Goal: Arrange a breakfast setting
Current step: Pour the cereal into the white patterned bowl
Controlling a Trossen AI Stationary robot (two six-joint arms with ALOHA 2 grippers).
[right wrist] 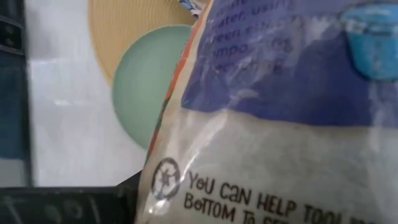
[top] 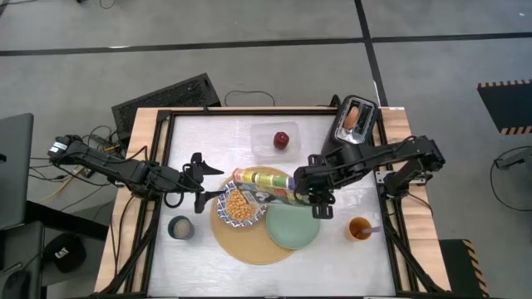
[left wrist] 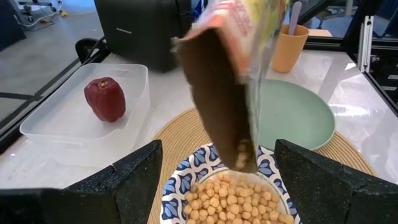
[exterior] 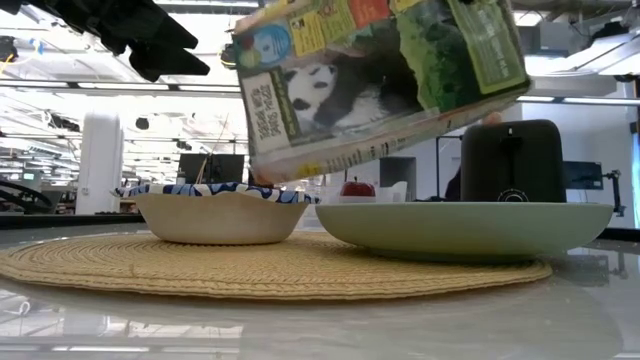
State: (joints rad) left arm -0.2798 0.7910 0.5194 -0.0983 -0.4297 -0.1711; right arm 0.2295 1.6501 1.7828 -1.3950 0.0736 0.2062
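cereal box [top: 264, 181]: tilted over bowl [top: 241, 205] | bowl: holds cereal, on mat [top: 249, 245]

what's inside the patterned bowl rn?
The patterned bowl holds round tan cereal pieces; the tilted cereal box, held by the right gripper, hangs over it, covering part of the contents.

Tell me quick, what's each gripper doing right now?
Left gripper: open, empty, beside the bowl.
Right gripper: shut on the cereal box, tipped over the bowl.

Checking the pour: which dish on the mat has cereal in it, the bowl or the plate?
The blue-and-white bowl, on the mat's left side under the tilted cereal box. The green plate is bare.
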